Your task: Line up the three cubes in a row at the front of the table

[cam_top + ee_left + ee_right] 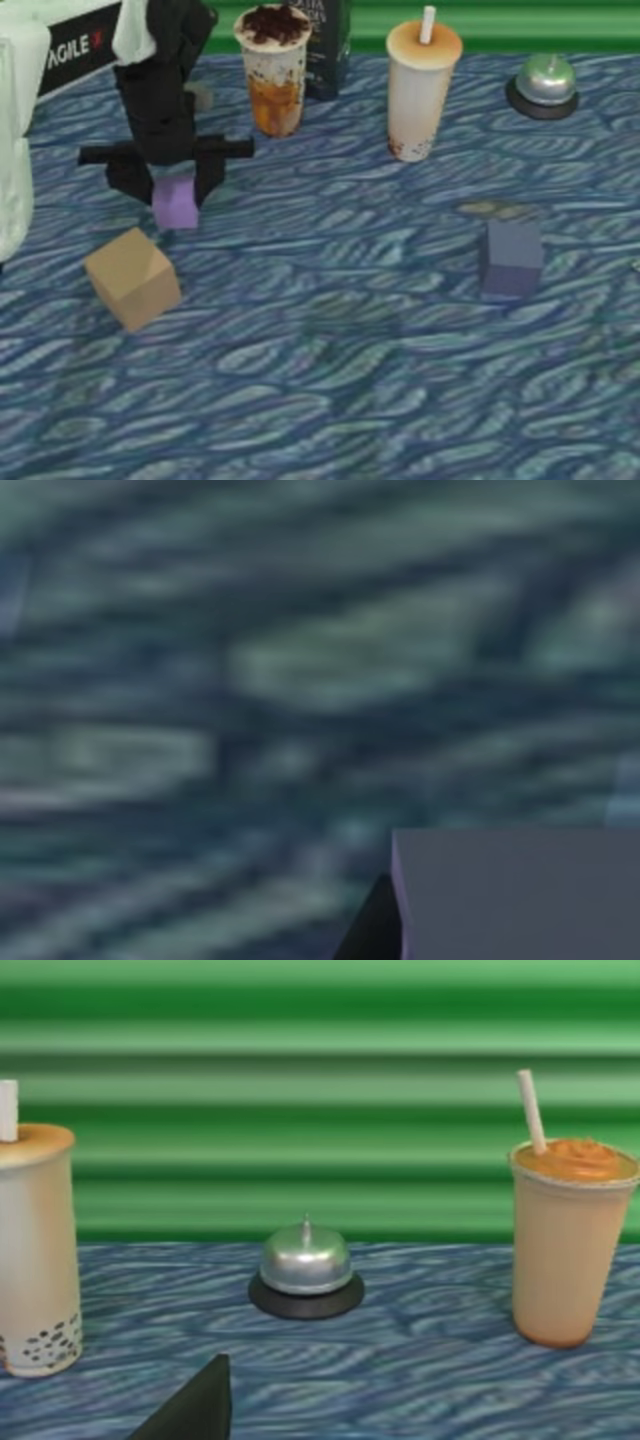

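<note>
Pincer (176,195) of left arm closed around light-purple cube (176,207) at table's (330,400) left rear. Tan cube (132,277) just in front; slate cube (511,258) well apart, right. Right pincer unseen.

We see the light-purple cube (176,206) at far left, apparently between dark fingers. Nearer us sits the tan cube (132,277), skewed. The slate cube (511,259) lies right.

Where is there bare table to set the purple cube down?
The widest bare stretch runs along the top view's lower edge, below the tan cube and grey-blue cube. The middle between them is also free. The far side is crowded with two drinks and a bell. The left end effector straddles the purple cube.
</note>
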Available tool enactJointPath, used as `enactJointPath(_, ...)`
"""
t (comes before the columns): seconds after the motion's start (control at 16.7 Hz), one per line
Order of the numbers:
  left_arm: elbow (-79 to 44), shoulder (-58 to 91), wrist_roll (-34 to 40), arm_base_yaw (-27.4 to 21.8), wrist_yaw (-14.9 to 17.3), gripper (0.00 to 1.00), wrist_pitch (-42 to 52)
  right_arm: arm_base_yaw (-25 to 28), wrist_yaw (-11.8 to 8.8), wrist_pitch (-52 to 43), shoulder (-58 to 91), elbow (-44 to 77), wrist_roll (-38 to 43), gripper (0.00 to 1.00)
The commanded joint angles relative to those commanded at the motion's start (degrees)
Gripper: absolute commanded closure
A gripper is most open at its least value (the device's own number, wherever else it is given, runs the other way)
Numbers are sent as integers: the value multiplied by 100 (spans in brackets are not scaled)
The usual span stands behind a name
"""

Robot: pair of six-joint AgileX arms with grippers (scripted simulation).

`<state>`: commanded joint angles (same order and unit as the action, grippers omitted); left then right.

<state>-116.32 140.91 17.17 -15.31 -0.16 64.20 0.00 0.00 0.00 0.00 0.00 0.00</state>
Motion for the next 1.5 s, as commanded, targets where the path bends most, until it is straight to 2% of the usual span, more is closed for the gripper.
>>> enactJointPath(0.24, -440, -204, 1, 55, 1, 100, 617, 0, 0, 0, 0, 0, 0, 0)
enactJointPath(0.54, -443, -191, 5, 10, -2, 100, 616, 0, 0, 0, 0, 0, 0, 0)
enactJointPath(0.66, -489, -178, 206, -192, -7, 100, 647, 0, 0, 0, 0, 0, 0, 0)
enactJointPath(0.84, -594, -150, 880, -906, -25, 100, 750, 0, 0, 0, 0, 0, 0, 0)
enactJointPath(1.26, -718, -194, 3056, -3291, -52, 100, 1032, 0, 0, 0, 0, 0, 0, 0)
enactJointPath(1.38, -735, -258, 3468, -3708, -66, 100, 1051, 0, 0, 0, 0, 0, 0, 0)
enactJointPath(1.5, -743, -297, 3639, -3882, -77, 100, 1052, 0, 0, 0, 0, 0, 0, 0)
